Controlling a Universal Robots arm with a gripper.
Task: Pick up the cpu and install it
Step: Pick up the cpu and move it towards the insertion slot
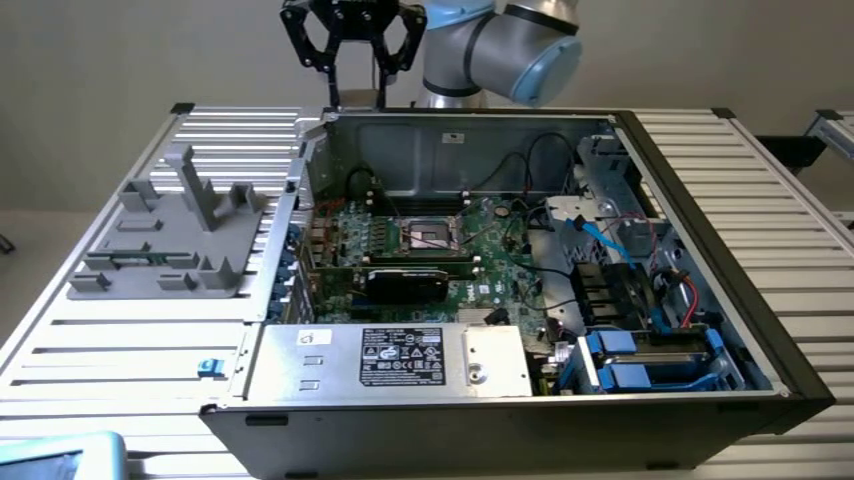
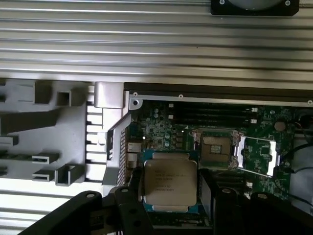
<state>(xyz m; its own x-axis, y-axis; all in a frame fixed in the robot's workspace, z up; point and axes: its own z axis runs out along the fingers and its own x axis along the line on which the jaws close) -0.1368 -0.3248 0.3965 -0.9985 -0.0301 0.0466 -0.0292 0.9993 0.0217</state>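
Table (image 1: pixel 120 340): pale slatted metal.
Computer case (image 1: pixel 441 150): open, green motherboard (image 1: pixel 514 265) inside.
Power supply (image 1: pixel 400 355): silver box, black label.
Grey fixture (image 1: pixel 174 235): exterior view's left, just beside case.

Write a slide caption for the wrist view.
The gripper holds the cpu by two opposite edges over the motherboard, whose socket stands open.
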